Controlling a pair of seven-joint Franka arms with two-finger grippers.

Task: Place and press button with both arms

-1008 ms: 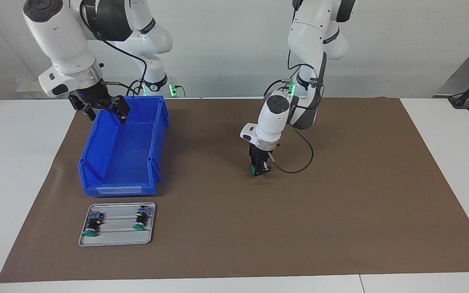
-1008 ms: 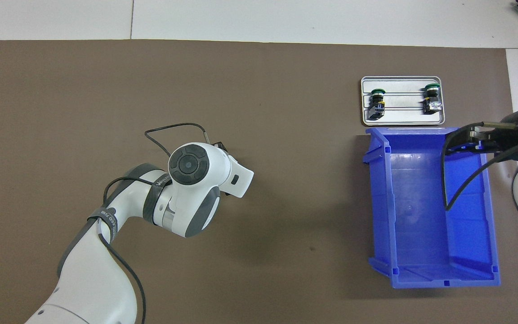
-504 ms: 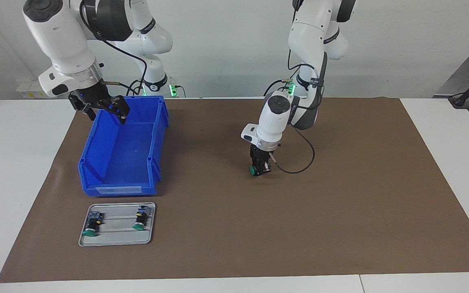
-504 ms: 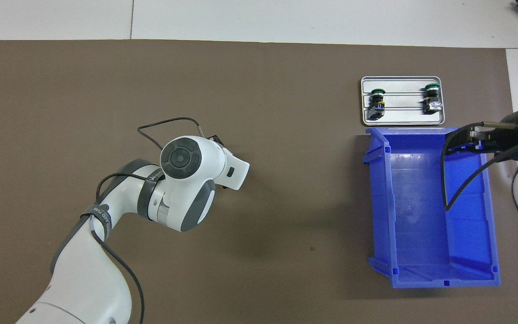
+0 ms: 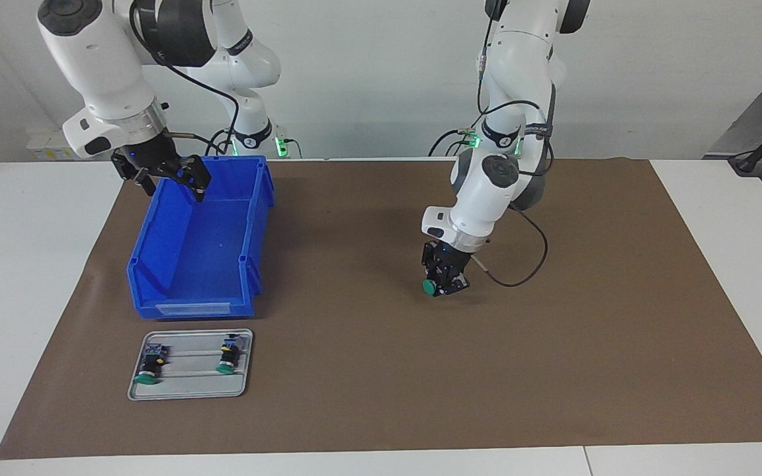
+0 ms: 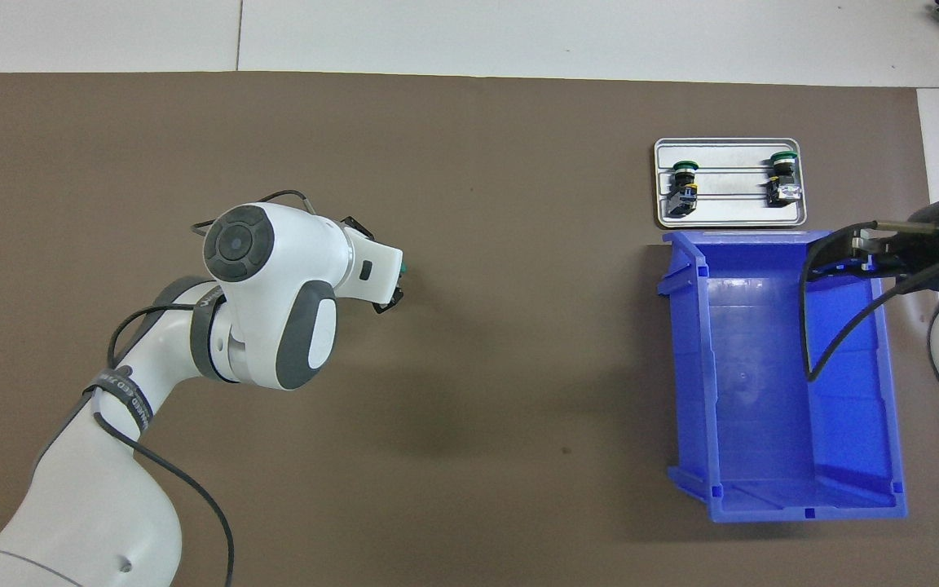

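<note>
Now left hand (image 5: 446, 283), button (image 5: 429, 287), shifted sideways

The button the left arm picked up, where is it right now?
The button is clamped in the left end effector, low over the bare brown mat mid-table, well away from the blue bin toward the left arm's end.

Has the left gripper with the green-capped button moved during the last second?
Yes. The left gripper, shut on the green-capped button, has shifted away from the blue plastic bin, toward the left arm's end of the brown mat.
</note>
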